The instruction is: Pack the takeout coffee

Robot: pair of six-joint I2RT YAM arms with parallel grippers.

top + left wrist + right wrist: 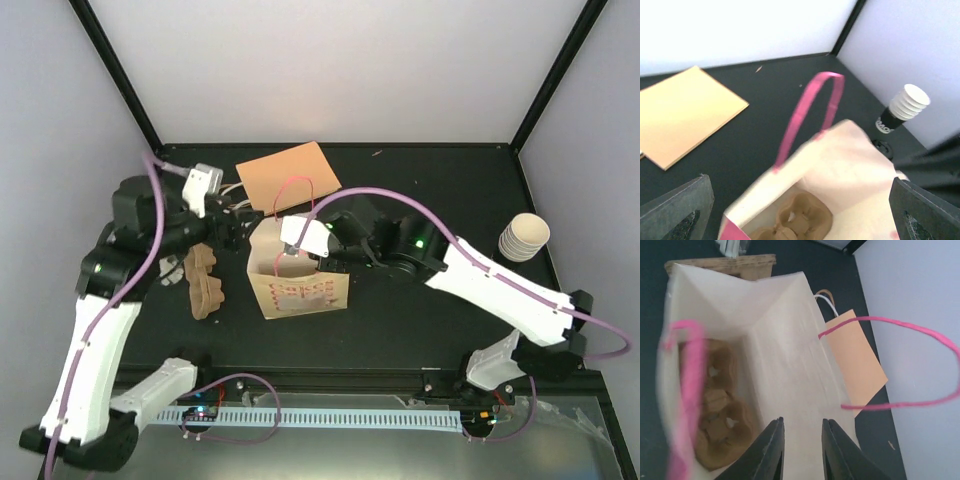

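A cream paper bag [297, 285] stands open at the centre of the dark surface [400, 320], its pink handles [812, 110] raised and both arms gathered at its mouth. Looking down into it, we see a brown pulp carrier [715, 410] lying flat on the bottom, its cup wells facing up. It is the only content we can make out.

The takeout coffee [523, 237] is outside the bag. It stands on the surface well apart from it, at the bag's 3 o'clock, close to the right wall. It is a stack of nested cream cups with a dark lower part.

A second pulp carrier [203, 280] lies on the surface just beside the bag at its 9 o'clock. A flat tan bag [290, 175] lies on the surface at the bag's 12 o'clock.

The left fingers [677, 212] are spread wide at the bag's 10 o'clock and hold nothing. From their own camera we see the bag's rim and one pink handle between them. The right fingers [771, 450] hang over the bag's mouth near its 3 o'clock edge, with only a narrow gap between them. The bag's pale inner wall shows through that gap, and we see nothing pinched.
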